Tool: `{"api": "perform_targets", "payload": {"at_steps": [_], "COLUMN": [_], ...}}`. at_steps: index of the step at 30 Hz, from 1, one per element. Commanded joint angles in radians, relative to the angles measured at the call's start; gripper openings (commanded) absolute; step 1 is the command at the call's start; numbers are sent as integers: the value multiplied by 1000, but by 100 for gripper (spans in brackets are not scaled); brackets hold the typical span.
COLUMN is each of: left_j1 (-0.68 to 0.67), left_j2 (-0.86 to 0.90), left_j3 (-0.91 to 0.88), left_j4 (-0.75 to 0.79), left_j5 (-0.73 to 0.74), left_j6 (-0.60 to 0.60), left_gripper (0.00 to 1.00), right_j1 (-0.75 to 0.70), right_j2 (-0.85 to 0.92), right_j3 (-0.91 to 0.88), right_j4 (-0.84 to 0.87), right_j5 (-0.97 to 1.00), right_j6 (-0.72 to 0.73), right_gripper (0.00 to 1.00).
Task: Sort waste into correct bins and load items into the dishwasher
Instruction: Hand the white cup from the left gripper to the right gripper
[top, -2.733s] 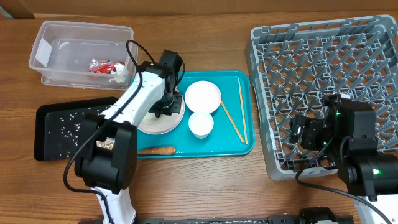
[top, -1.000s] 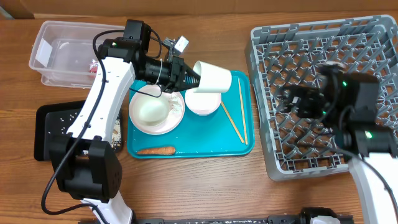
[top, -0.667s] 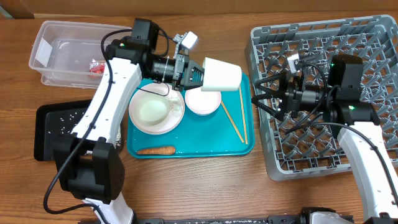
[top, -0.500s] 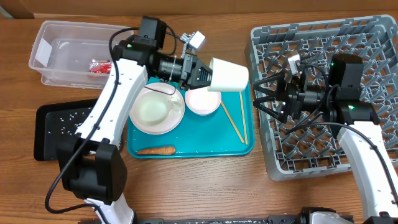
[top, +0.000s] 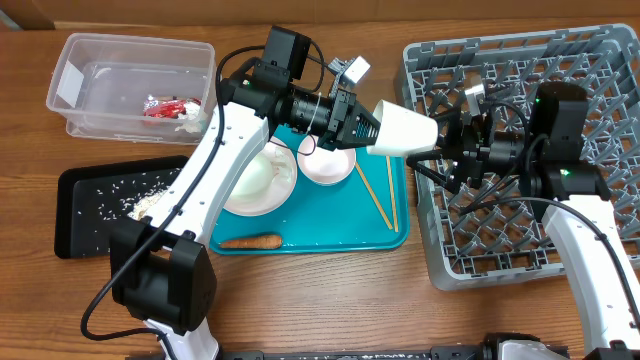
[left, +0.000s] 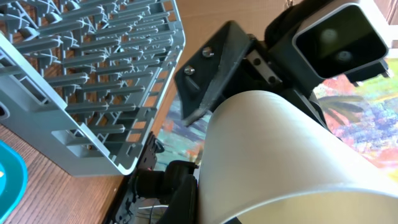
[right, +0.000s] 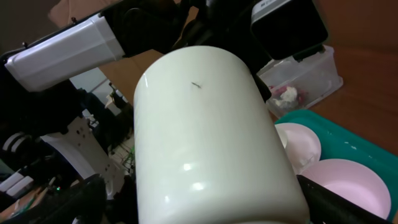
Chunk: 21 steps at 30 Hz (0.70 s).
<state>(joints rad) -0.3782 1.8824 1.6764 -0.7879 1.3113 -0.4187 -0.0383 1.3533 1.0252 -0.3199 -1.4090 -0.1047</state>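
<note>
I hold the white cup (top: 405, 130) on its side in the clenched left tool (top: 372, 127), just beside the grey dish rack (top: 412, 75), its base inside the released, wide-spread right tool (top: 447, 145).

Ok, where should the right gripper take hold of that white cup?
By the free base end of the cup, coming from the dish rack side, closing across its round wall: it lies level, and the left gripper holds the rim end.

Wooden table (top: 330, 300), clear tub (top: 130, 40), black tray (top: 80, 235), teal tray (top: 340, 215), rack (top: 600, 90)
</note>
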Motion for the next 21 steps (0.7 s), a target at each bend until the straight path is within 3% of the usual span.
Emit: {"api": "perform_targets", "payload": {"at_steps": [1, 5, 9, 21], "left_j1": [-3, -3, -3, -3], "left_j2": [1, 1, 1, 1], "left_j3": [19, 19, 19, 19], "left_j4": [0, 0, 8, 8], "left_j5": [-13, -14, -14, -17], "left_j6": [-16, -16, -32, -32], "left_gripper": [4, 4, 4, 4], "right_j1": [0, 0, 0, 0], "right_j2": [-5, -5, -5, -5], "right_j3": [15, 15, 15, 15], "right_j4": [24, 32, 35, 41], "right_j5": [-6, -6, -6, -6], "right_j6": [3, 3, 3, 3], "right_gripper": [95, 94, 78, 66]}}
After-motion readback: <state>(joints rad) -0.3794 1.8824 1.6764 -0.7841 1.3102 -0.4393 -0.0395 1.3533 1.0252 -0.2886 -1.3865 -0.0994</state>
